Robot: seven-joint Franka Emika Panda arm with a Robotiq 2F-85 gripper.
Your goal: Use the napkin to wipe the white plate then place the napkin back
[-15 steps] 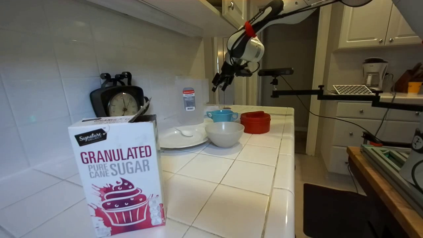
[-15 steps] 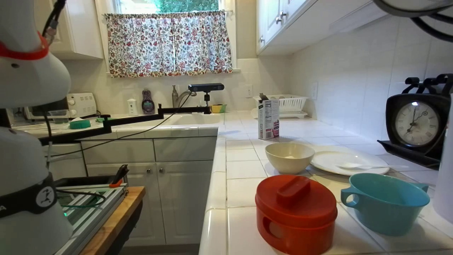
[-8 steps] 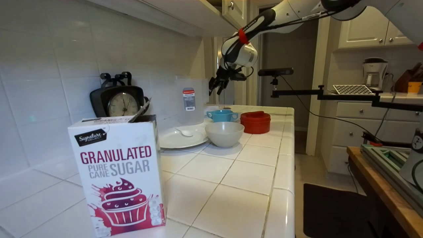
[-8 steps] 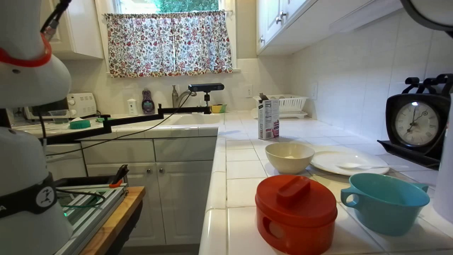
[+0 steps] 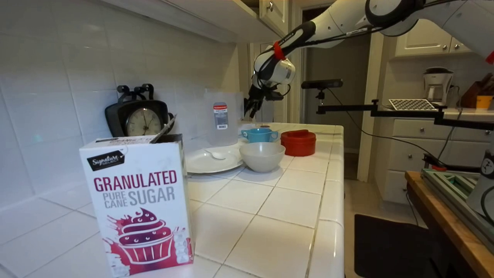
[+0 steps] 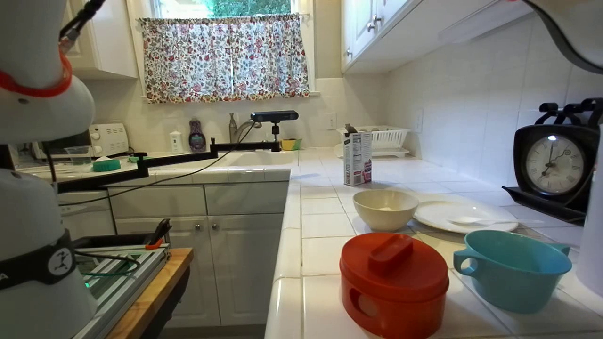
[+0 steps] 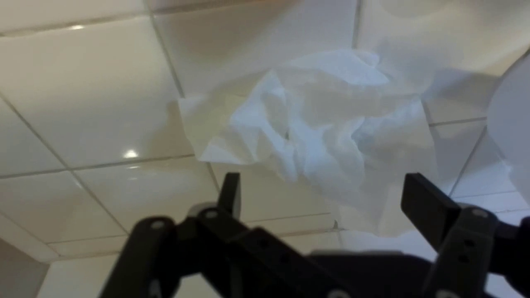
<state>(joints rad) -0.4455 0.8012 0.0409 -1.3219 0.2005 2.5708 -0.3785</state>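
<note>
The napkin [image 7: 314,128] lies crumpled on the tiles in the wrist view, white with a pale blue tint. I cannot make it out in either exterior view. My gripper [image 7: 323,182] is open and empty, its fingers spread above the napkin's near part, not touching it. In an exterior view the gripper [image 5: 249,114] hangs above the far end of the counter, behind the blue cup. The white plate [image 5: 198,166] lies flat beside the bowl with a white spoon [image 5: 217,155] on it. The plate [image 6: 438,212] also shows in an exterior view.
A white bowl [image 6: 386,209], a red lidded pot [image 6: 393,282] and a blue two-handled cup [image 6: 513,273] stand near the plate. A clear jug [image 5: 222,127] and a black clock [image 5: 139,116] stand by the wall. A sugar box [image 5: 139,208] stands at the near end.
My gripper has moved down and to the left in an exterior view, lower over the counter's far end. The objects on the counter have not moved.
</note>
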